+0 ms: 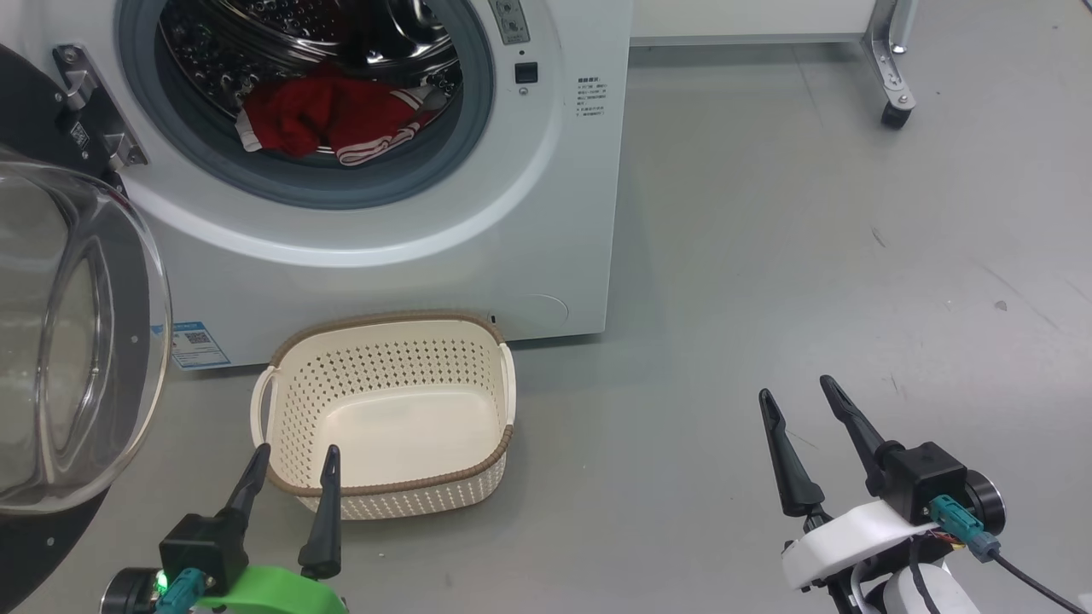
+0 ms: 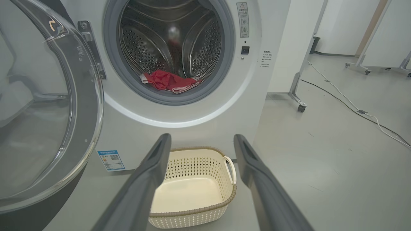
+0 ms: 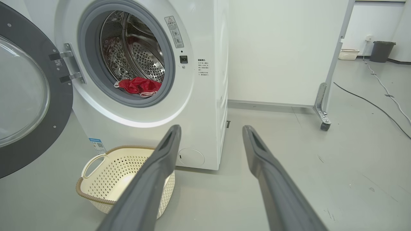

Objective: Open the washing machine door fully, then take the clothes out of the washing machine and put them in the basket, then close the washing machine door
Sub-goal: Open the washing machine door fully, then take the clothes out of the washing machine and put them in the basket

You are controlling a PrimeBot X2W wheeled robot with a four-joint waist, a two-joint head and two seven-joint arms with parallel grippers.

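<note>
The white washing machine (image 1: 478,256) stands ahead with its door (image 1: 77,341) swung wide open to the left, glass bowl facing me. Red clothes (image 1: 328,119) with white stripe trim lie at the front of the steel drum, also seen as clothes (image 2: 168,81) and clothes (image 3: 139,86). The cream basket (image 1: 281,392) sits empty on the floor just below the opening, basket (image 2: 229,173), basket (image 3: 93,179). My left gripper (image 1: 294,456) hovers open at the basket's near rim. My right gripper (image 1: 798,392) is open over bare floor to the right, well clear of the machine.
A white partition on castor wheels (image 1: 894,102) stands behind to the right of the washer. Cables (image 2: 346,99) run across the grey floor further right. A dark bin (image 3: 381,50) and a small basket stand against the far wall.
</note>
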